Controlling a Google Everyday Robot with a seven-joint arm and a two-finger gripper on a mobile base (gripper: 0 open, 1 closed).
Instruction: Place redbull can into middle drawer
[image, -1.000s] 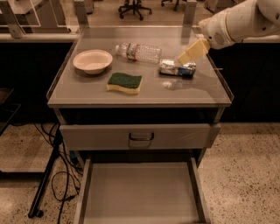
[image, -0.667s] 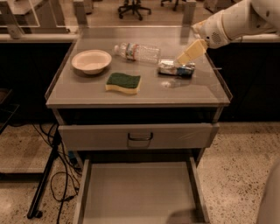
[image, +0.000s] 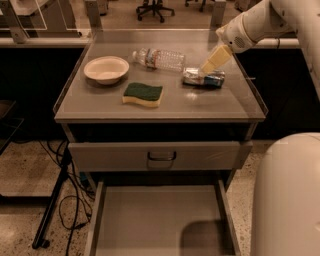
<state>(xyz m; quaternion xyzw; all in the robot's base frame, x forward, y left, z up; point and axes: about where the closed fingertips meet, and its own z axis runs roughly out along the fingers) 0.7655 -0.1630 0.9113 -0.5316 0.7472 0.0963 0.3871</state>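
Observation:
The redbull can lies on its side on the cabinet top, right of centre, silver and blue. My gripper reaches down from the upper right on the white arm, and its yellowish tip is a little above the can. The middle drawer is pulled wide open below, showing a plain grey floor with nothing in it.
A clear water bottle lies behind the can. A white bowl and a green-and-yellow sponge sit to the left. A shut drawer front with a dark handle is above the open drawer. My white body fills the lower right. Cables and a stand leg are on the floor at left.
The gripper is moving down toward the can. My white body has come into view at the lower right and casts a shadow on the drawer floor.

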